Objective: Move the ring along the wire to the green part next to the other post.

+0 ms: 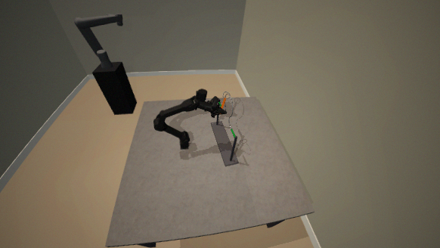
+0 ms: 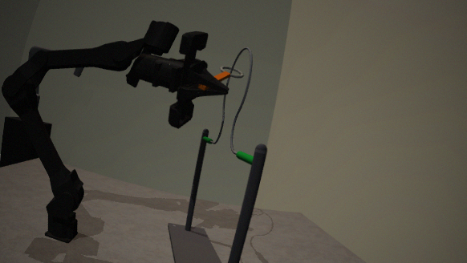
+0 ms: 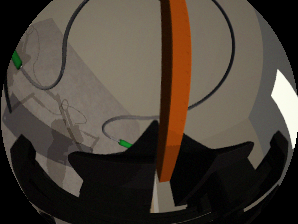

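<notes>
My gripper (image 1: 223, 112) (image 2: 227, 91) (image 3: 158, 124) is shut on the orange handle (image 1: 224, 103) (image 2: 222, 75) (image 3: 181, 60), which slants up and forward from the fingers. The ring (image 2: 242, 74) lies almost flat around the far-post leg of the tall grey wire loop (image 2: 251, 68) (image 3: 64, 45), in its upper part. In the exterior view the fingertips overlap that leg; I cannot tell whether they or the ring touch it. The ring is out of the wrist view. The far green part (image 2: 207, 139) and near green part (image 1: 233, 132) (image 2: 244, 157) are both away from the ring.
The far post (image 2: 196, 180) and near post (image 1: 233, 149) (image 2: 249, 200) stand on a dark base plate (image 1: 222, 141) on the table (image 1: 181, 200). A grey arm stands on a black pedestal (image 1: 115, 91) behind the table, and walls are beyond.
</notes>
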You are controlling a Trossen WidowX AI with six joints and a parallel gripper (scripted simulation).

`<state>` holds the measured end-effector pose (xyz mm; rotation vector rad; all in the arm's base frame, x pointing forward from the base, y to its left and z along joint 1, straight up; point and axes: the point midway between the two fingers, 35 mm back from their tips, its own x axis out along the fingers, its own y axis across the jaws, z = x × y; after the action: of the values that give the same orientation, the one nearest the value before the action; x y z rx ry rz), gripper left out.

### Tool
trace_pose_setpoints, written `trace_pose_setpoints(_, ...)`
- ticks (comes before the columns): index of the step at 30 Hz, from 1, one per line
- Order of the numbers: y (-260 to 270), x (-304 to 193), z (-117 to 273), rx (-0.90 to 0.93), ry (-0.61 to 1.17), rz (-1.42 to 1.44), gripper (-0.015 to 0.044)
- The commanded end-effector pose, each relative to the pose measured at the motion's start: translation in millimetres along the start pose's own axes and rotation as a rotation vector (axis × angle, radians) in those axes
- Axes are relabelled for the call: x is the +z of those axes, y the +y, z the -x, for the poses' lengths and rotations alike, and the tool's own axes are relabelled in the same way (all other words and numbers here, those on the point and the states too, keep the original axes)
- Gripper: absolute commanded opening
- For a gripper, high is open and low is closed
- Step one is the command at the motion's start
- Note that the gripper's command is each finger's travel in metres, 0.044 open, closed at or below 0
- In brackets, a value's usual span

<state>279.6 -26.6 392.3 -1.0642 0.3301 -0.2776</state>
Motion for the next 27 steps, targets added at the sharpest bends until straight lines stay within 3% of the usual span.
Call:
trace_pose_setpoints(1,-4,-1,1,-0.038,-0.006,0.052,-0.015)
trace_pose_setpoints(27,-16,2,1,-0.203,-0.042,0.342,-0.015)
